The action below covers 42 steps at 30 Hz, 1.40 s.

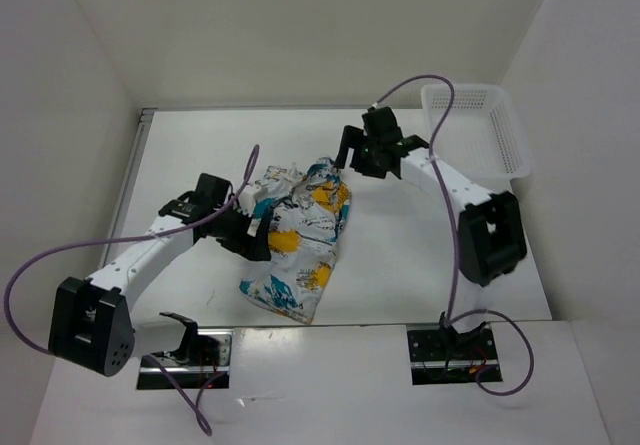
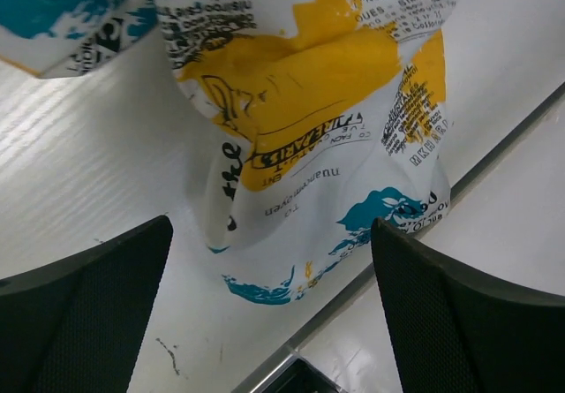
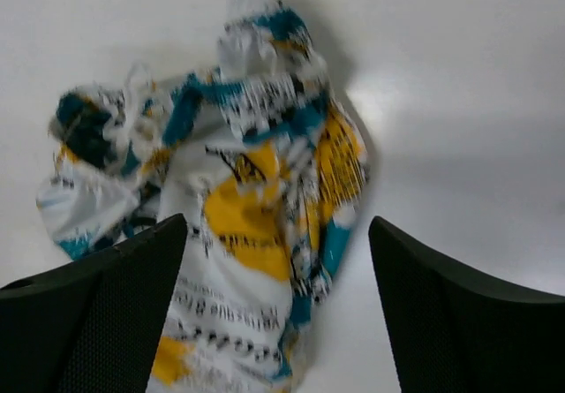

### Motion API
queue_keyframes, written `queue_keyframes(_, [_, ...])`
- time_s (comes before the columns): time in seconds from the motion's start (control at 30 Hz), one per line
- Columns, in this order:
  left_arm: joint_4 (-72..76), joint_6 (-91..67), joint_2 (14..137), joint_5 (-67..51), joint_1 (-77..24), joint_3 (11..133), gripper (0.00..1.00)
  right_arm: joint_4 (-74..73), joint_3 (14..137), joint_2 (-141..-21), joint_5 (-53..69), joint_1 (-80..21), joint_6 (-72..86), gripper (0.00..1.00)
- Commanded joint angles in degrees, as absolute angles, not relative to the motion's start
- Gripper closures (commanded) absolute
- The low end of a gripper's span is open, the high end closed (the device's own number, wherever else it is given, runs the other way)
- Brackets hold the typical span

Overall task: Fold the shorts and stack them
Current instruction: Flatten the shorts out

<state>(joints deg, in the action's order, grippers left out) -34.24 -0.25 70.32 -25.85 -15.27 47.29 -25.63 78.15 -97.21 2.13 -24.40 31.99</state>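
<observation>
Shorts (image 1: 300,235) crumpled in a long heap in the middle of the tabletop (image 1: 400,255), with one end near the front edge. White cloth with blue-green and yellow blotches and small black letters. Left jaws wide open, holding nothing, just beside the left side of the heap. Right jaws wide open too, empty, by the far end. White basket (image 1: 480,130) in the far right corner, well apart.

Shorts (image 1: 297,240) lie mid-frame on the bench (image 1: 400,255). My left pincer (image 1: 252,233) is at their left edge. My right pincer (image 1: 347,153) is just beyond their upper right corner. Basket (image 1: 480,130) is at upper right of frame, well apart from the shorts.
</observation>
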Motion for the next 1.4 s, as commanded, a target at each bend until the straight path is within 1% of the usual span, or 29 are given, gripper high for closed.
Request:
queue_keyframes(0.0, [-33.31,0.00,72.50,-25.76,-18.01,47.02,0.00,-25.49,89.11,-108.44,-1.75,-25.92,28.40,0.10])
queue_keyframes(0.13, [-30.07,0.00,74.61,-24.00,-19.86,45.88,0.01,-22.59,91.92,-116.51,-2.55,-26.63,28.39,0.12])
queue_keyframes(0.2, [-27.79,0.00,75.75,-22.86,-21.36,45.00,0.01,-23.99,96.05,-120.22,-0.90,-26.63,27.69,0.15])
queue_keyframes(0.23, [-27.25,0.00,76.28,-22.85,-21.97,45.00,0.04,-24.69,97.28,-121.89,-0.88,-26.63,27.69,0.17])
queue_keyframes(0.27, [-27.25,0.00,76.81,-22.85,-21.97,44.48,0.09,-24.70,98.25,-124.17,-0.88,-26.63,27.69,0.19])
queue_keyframes(0.3, [-26.72,0.00,77.86,-22.07,-22.58,44.47,0.14,-24.70,98.26,-124.19,-0.88,-26.63,27.69,0.24])
queue_keyframes(0.33, [-26.72,0.00,77.87,-22.06,-22.59,44.47,0.22,-23.65,98.26,-124.19,-0.88,-26.63,28.21,0.34])
queue_keyframes(0.37, [-26.02,0.00,78.65,-22.06,-22.59,44.47,0.31,-23.03,98.26,-124.19,-0.88,-26.63,28.21,0.39])
queue_keyframes(0.4, [-25.23,0.00,79.18,-22.06,-22.59,44.99,0.55,-23.03,98.26,-124.19,-1.40,-26.63,28.73,0.45])
queue_keyframes(0.43, [-25.22,0.00,79.19,-21.54,-22.59,45.00,0.69,-23.03,99.39,-124.19,-1.93,-26.63,28.74,0.58])
queue_keyframes(0.47, [-24.53,0.00,79.19,-21.53,-22.59,45.61,0.81,-23.03,99.93,-123.58,-2.72,-26.63,28.74,0.65])
queue_keyframes(0.5, [-24.52,0.00,79.89,-20.40,-22.59,47.36,0.96,-23.81,99.93,-122.88,-4.03,-26.63,29.26,0.78])
queue_keyframes(0.53, [-26.44,0.00,80.59,-19.09,-22.59,48.77,1.00,-23.82,100.71,-122.35,-4.56,-26.63,29.27,0.82])
queue_keyframes(0.6, [-27.86,0.00,81.82,-15.40,-22.59,52.02,1.00,-24.35,101.34,-121.29,-5.18,-26.63,28.66,0.87])
queue_keyframes(0.7, [-29.53,0.00,82.44,-13.19,-19.26,58.34,1.00,-26.88,102.92,-119.88,-5.19,-26.63,28.13,0.87])
queue_keyframes(0.83, [-31.20,0.00,85.15,-10.91,-13.90,69.06,1.00,-29.17,103.71,-116.46,-9.83,-26.11,27.60,0.87])
queue_keyframes(0.97, [-32.60,0.00,89.46,-10.90,-8.89,82.59,1.00,-31.54,104.24,-111.63,-11.24,-23.83,28.65,0.82])
queue_keyframes(1.03, [-33.91,0.00,90.78,-11.51,-6.78,90.30,1.00,-32.25,104.24,-107.07,-10.73,-22.51,29.36,0.82])
queue_keyframes(1.07, [-33.93,0.00,91.31,-11.51,-6.25,92.18,1.00,-32.95,104.24,-105.31,-10.72,-21.89,29.36,0.82])
queue_keyframes(1.17, [-34.45,0.00,90.80,-15.81,-3.70,94.91,1.00,-34.53,100.03,-97.58,-10.11,-20.75,29.36,0.82])
queue_keyframes(1.2, [-35.41,0.00,90.79,-17.21,-3.69,94.92,1.00,-35.32,96.80,-95.73,-9.59,-20.74,29.36,0.82])
queue_keyframes(1.23, [-36.55,0.00,90.01,-18.53,-2.91,94.92,1.00,-36.20,94.77,-91.80,-8.80,-20.74,31.10,0.84])
queue_keyframes(1.27, [-37.08,0.00,89.48,-21.33,-2.90,92.75,1.00,-37.95,90.31,-89.67,-6.96,-20.74,32.07,0.84])
queue_keyframes(1.37, [-38.75,0.00,85.35,-23.46,-2.90,88.96,1.00,-40.51,80.99,-80.09,-6.94,-22.67,36.81,0.85])
